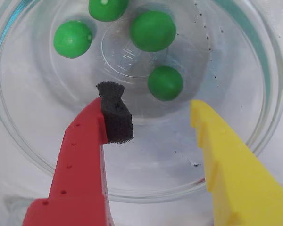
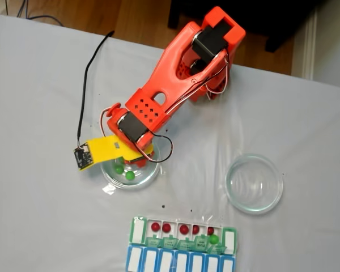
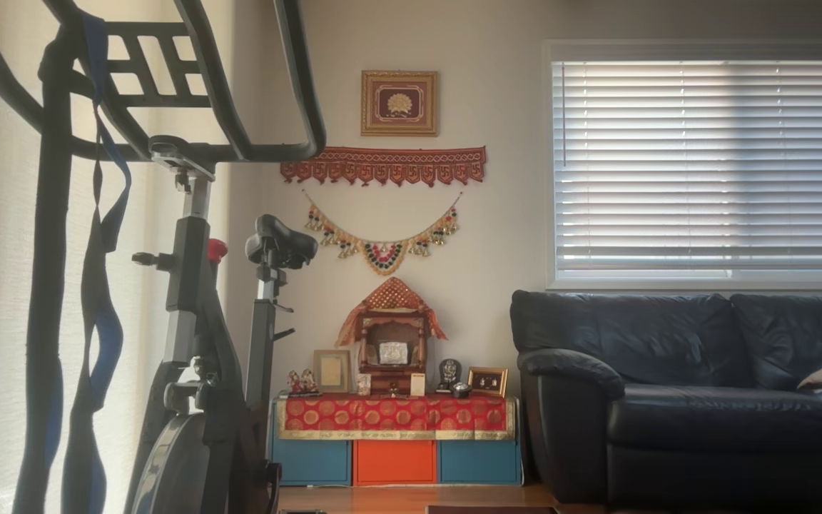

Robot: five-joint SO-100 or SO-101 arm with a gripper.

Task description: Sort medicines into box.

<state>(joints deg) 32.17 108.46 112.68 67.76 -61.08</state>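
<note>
- In the wrist view, the gripper is spread wide and holds nothing: red finger with black foam pad on the left, yellow finger on the right.
- Four green pills lie in the glass dish; the nearest green pill sits just beyond the tips, between them and closer to the yellow side.
- In the fixed view, the box is well apart, to the lower right of the dish.

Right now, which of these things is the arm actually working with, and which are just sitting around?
In use:
green pills in the glass dish
pill organizer holding red pills
end effector, open over the dish

Just lying about:
empty glass dish
exercise bike
sofa
</note>
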